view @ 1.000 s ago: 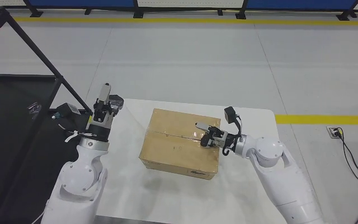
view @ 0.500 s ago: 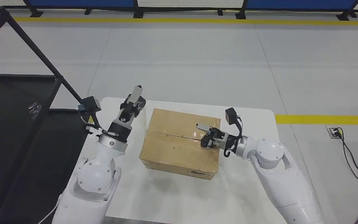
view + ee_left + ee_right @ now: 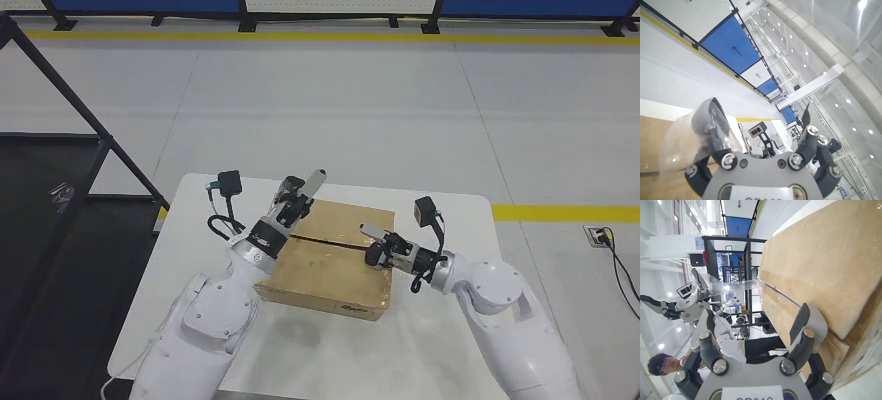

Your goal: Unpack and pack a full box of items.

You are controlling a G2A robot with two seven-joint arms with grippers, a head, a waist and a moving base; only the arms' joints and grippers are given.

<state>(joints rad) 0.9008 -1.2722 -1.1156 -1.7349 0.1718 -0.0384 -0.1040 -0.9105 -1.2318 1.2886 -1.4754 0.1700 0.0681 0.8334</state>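
While the spread right claw [image 3: 370,245] rests one finger on the brown cardboard box [image 3: 320,270] mid white tabletop [image 3: 440,330], likely steadying it, the spread left claw [image 3: 305,183] stretches clear tape [image 3: 738,286], stuck to one finger, off the seam.

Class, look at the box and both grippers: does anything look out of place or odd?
Yes. A strip of clear tape runs from the box's top seam through the air to the open left gripper, clinging around one finger rather than being pinched.
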